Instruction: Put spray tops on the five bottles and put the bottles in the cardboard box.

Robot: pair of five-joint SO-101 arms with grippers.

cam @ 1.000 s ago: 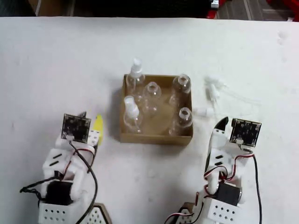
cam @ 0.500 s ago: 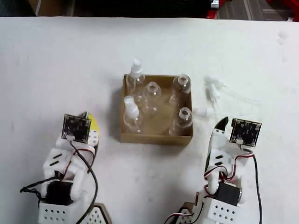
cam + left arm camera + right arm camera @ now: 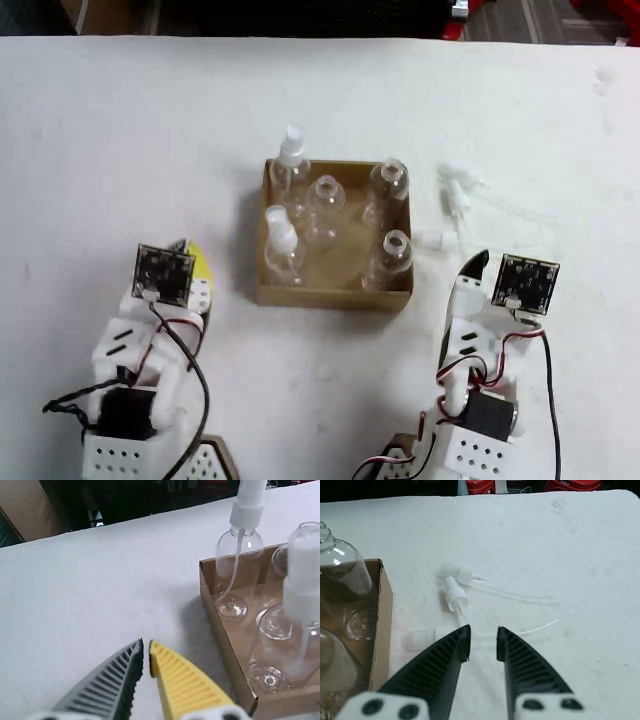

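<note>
Cardboard box (image 3: pixel 335 296) sits mid-table (image 3: pixel 130 120) w/ all five bottles upright inside. Two capped bottles (image 3: pixel 283 248), white spray tops on, stand along the box's left side: one at the far corner, one nearer the arms. Three open bottles (image 3: pixel 389 186), necks bare, fill the rest: one in the middle toward the far wall, two along the right side. Three loose tops (image 3: pixel 458 198) lie on the table just right of the box, thin dip tubes trailing off to the right. The closest lies beside the box's right wall, near the R arm. L pincer (image 3: pixel 146 656), grey & yellow fingers slightly apart, hangs over the table left of the box's near left corner. R pincer (image 3: pixel 483 641), black fingers slightly spread, hangs low by the nearest loose top, close to the box's near right corner. Both arms sit at the table's near edge, w/ the box ahead and between them.
</note>
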